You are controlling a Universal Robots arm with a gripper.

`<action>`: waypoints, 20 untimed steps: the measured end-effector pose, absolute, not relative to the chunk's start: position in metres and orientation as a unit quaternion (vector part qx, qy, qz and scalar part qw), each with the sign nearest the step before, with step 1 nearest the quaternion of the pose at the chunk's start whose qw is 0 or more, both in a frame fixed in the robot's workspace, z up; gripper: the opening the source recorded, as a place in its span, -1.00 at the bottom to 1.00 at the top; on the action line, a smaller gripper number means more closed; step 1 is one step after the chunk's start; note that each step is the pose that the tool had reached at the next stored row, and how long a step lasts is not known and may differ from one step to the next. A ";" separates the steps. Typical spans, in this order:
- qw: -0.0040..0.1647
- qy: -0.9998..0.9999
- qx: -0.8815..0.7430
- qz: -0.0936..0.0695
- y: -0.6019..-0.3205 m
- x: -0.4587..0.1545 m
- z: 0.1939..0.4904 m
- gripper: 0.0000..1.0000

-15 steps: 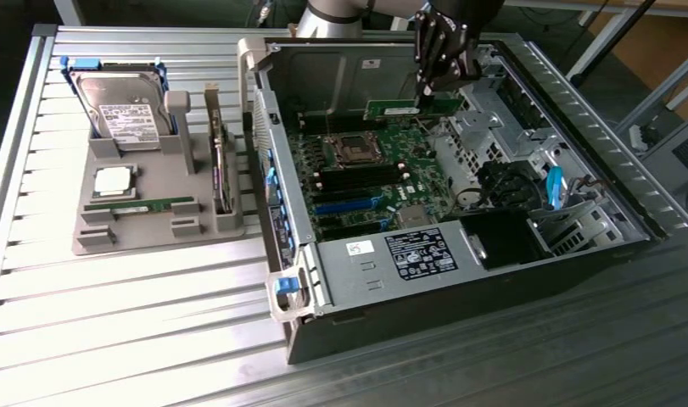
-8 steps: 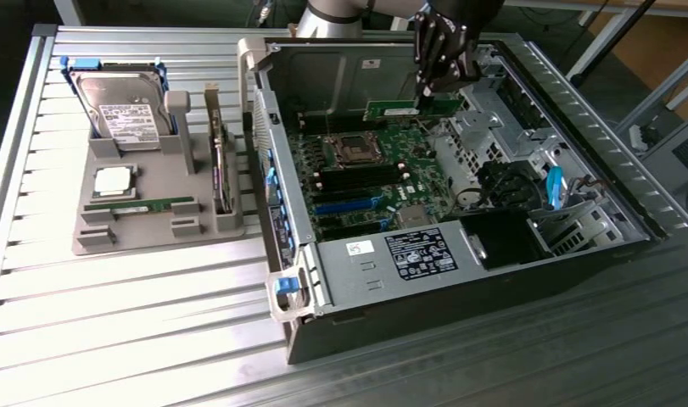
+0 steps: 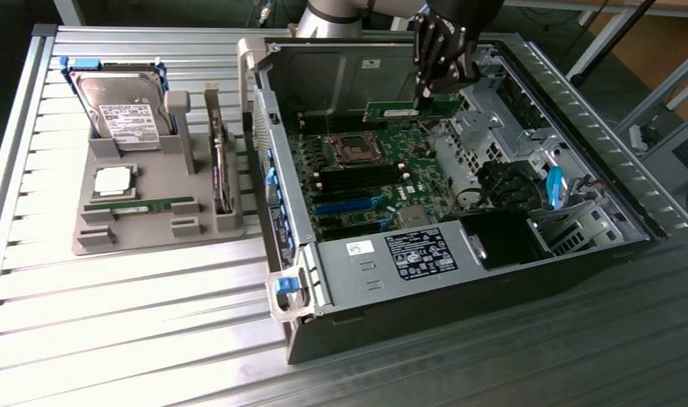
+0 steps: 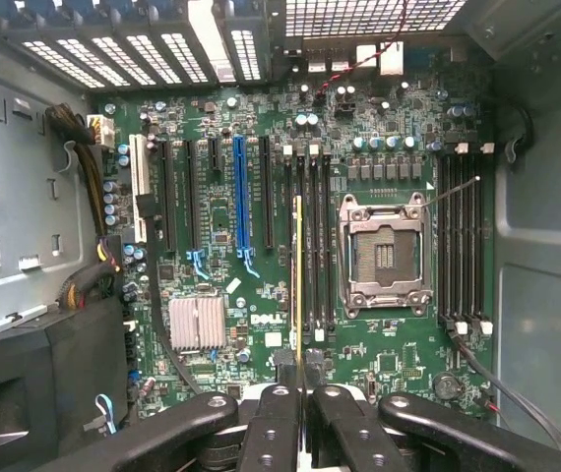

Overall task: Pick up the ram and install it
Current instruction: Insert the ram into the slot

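Gripping the ram [image 3: 397, 110] in the clenched pincer [image 3: 425, 90], edge-down just beneath it, above the long black slots [image 4: 312, 236] of the motherboard [image 4: 379, 344] inside the open computer case [image 3: 344, 80]. Likely to jam, bend contacts or slip if pressed down tilted or beside its slot.

Open computer case [image 3: 355, 275] lying on a slatted metal table [image 3: 129, 331], motherboard [image 3: 377, 174] exposed, CPU socket [image 3: 352, 149] empty, labelled power supply [image 3: 425, 253] next to the board. Beside the case, at the exterior view's left, a grey tray [image 3: 129, 237] carrying a hard drive [image 3: 123, 114], a silver CPU chip [image 3: 115, 181] and an upright expansion card [image 3: 219, 161].
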State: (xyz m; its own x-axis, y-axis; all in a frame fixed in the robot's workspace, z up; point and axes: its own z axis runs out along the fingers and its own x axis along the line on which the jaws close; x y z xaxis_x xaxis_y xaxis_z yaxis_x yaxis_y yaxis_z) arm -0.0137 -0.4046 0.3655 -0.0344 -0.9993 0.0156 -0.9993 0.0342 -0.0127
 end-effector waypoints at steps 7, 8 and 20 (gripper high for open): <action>0.001 -0.719 0.695 0.010 -0.405 -0.014 0.364 -0.79; 0.001 -0.719 0.695 0.010 -0.405 -0.014 0.364 -0.79; 0.001 -0.719 0.695 0.010 -0.405 -0.014 0.362 -0.79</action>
State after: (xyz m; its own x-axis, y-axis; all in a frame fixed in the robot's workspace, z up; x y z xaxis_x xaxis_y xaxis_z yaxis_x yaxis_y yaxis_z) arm -0.0137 -0.4046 0.3617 -0.0343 -0.9993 0.0156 -0.9993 0.0341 -0.0127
